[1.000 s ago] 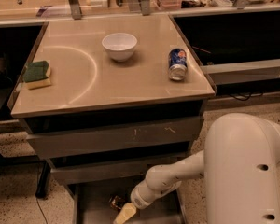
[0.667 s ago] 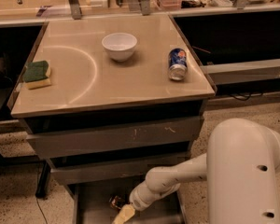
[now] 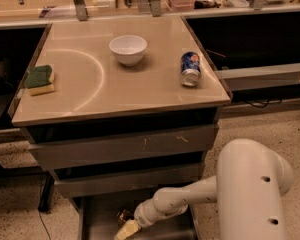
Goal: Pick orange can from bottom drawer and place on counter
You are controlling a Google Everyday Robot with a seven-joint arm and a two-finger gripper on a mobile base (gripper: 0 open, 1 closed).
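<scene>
Counter (image 3: 155, 91): glossy beige top, thin metal rim. On it: smooth white bowl (image 3: 128, 49), shiny metal blue can (image 3: 191, 69), rough green sponge (image 3: 39, 79). Below counter: matt grey metal bottom drawer (image 3: 97, 221); smooth pale gripper (image 3: 124, 230) in it; shiny orange can (image 3: 124, 216).

Two cans (image 3: 190, 69) (image 3: 124, 217), one bowl (image 3: 128, 49), one sponge (image 3: 39, 79), three drawers (image 3: 125, 146), one claw (image 3: 126, 230) (in bottom drawer (image 3: 97, 219))

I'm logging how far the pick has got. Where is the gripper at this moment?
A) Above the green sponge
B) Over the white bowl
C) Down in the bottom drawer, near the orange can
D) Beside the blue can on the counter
C: the gripper is low inside the bottom drawer, close to the orange can and well below the counter; whether it touches the can cannot be told.
</scene>
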